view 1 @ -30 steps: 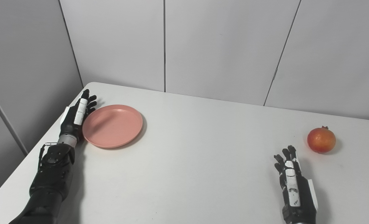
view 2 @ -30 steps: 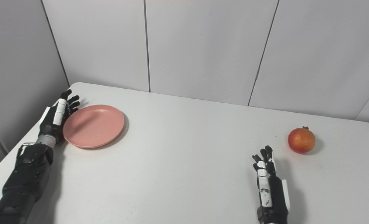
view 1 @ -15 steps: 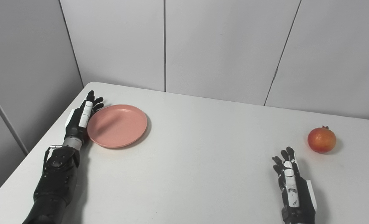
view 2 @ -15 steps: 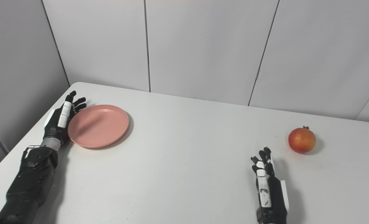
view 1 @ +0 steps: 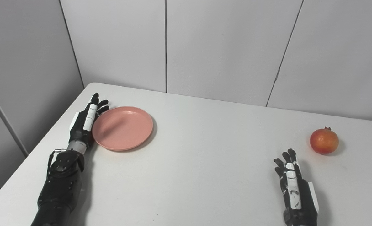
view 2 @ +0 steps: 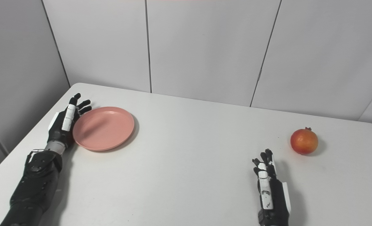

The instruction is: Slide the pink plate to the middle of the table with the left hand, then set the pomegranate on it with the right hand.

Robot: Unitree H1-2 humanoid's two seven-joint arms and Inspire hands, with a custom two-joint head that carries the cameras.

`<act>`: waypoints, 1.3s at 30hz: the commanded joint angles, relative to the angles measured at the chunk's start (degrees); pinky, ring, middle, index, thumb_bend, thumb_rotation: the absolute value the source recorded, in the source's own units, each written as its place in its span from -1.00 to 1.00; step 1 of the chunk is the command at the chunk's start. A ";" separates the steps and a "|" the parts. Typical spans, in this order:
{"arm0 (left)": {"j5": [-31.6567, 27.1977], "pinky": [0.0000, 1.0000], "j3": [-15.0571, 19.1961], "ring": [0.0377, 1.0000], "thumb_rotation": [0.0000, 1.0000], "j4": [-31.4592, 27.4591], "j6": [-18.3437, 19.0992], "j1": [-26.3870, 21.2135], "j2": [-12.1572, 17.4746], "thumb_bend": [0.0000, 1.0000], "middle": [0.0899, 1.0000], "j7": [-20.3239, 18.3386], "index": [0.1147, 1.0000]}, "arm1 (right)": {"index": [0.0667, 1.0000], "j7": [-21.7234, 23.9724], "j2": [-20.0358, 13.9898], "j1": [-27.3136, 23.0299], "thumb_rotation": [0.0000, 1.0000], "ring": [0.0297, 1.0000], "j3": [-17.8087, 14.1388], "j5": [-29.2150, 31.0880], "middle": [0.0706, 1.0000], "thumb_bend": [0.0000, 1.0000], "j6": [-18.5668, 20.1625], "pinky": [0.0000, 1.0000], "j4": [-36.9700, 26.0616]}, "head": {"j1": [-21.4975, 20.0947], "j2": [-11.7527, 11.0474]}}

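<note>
A pink plate (view 1: pixel 122 128) lies flat on the white table (view 1: pixel 198 163) at the left. My left hand (view 1: pixel 85 123) is open, held edge-on with its fingers straight, and it rests against the plate's left rim. A red-orange pomegranate (view 1: pixel 324 141) sits on the table at the far right. My right hand (view 1: pixel 294 185) is open and empty, edge-on near the table's front edge, below and left of the pomegranate and apart from it.
Grey wall panels (view 1: pixel 223 47) stand behind the table. The table's left edge (view 1: pixel 48 138) runs close beside my left arm. The table's back edge (view 1: pixel 223 102) runs along the foot of the panels.
My left hand has pushed the plate to the right, and both have moved a short way toward the middle. My right hand has barely moved. The pomegranate has not moved.
</note>
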 commanded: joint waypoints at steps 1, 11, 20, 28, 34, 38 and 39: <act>-0.42 0.66 -0.24 0.70 0.85 -2.12 0.68 -1.05 -0.29 1.00 0.70 0.04 0.89 | 1.00 0.96 0.02 2.04 0.78 0.87 0.06 0.31 0.96 0.38 0.51 0.93 0.94 | -0.17 0.17; -0.05 0.63 -1.11 0.69 0.86 -3.78 2.32 -0.65 -1.98 1.00 0.69 0.49 0.87 | 0.99 0.72 0.13 1.98 0.78 0.86 0.22 -0.18 0.95 0.35 0.81 0.91 0.77 | -0.42 0.29; 0.15 0.63 -1.80 0.66 0.90 -5.11 3.05 -0.14 -3.23 1.00 0.64 0.57 0.86 | 0.98 0.63 0.31 2.04 0.76 0.86 0.38 -0.42 0.95 0.32 1.16 0.90 0.33 | -0.55 0.44; -0.74 0.68 -2.06 0.67 0.89 -6.37 5.33 -0.06 -4.34 1.00 0.68 -0.19 0.87 | 0.97 0.45 0.35 2.05 0.76 0.83 0.51 -0.96 0.93 0.29 1.51 0.89 -0.05 | -0.55 0.44; -0.51 0.67 -2.36 0.66 0.87 -8.07 6.47 0.39 -5.45 1.00 0.66 0.03 0.87 | 0.97 0.51 0.41 2.06 0.75 0.83 0.58 -1.19 0.93 0.28 1.67 0.89 -0.25 | -0.70 0.81; -0.15 0.63 -2.62 0.65 0.88 -8.80 7.39 0.59 -6.16 1.00 0.64 0.47 0.87 | 0.97 0.56 0.44 2.02 0.74 0.84 0.69 -1.28 0.93 0.28 1.94 0.89 -0.34 | -0.78 0.94; -0.27 0.63 -2.67 0.65 0.87 -8.92 7.57 0.63 -6.37 1.00 0.65 0.36 0.87 | 0.97 0.54 0.45 1.99 0.74 0.84 0.74 -1.39 0.93 0.28 2.11 0.89 -0.37 | -0.81 0.96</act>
